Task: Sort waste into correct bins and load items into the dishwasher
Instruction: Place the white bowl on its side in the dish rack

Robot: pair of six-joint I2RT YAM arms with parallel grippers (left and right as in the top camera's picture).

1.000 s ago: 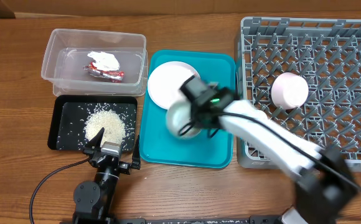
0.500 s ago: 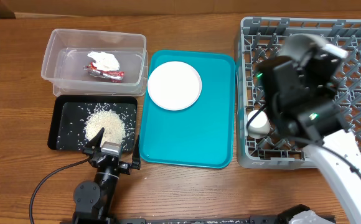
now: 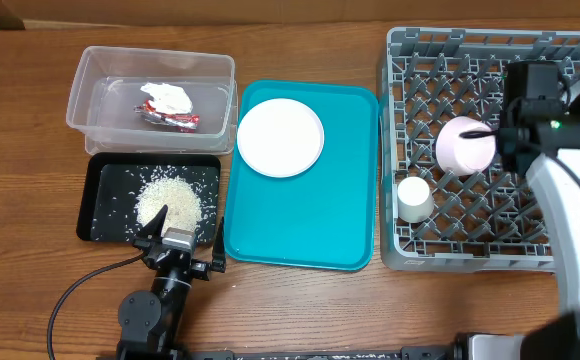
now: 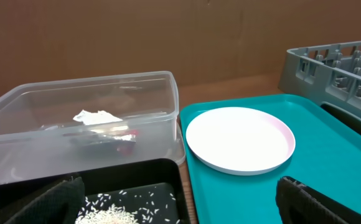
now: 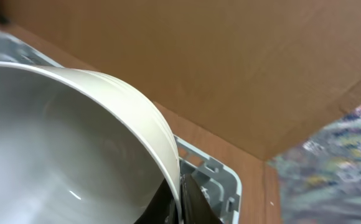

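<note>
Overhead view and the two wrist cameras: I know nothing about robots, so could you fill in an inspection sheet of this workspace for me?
Surface: wooden table.
Job's things: tissue and wrapper in the tub; rice in the black tray; plate on the teal tray; pink bowl and cup in the rack; white bowl held; chopsticks not seen.
Clutter: nothing seen.
Grippers: left gripper open, over the black tray's near edge; right gripper shut on the white bowl's rim, above the rack.
Cables: black cable loops from the left arm across the table.
Surroundings: brown wall behind the table.
</note>
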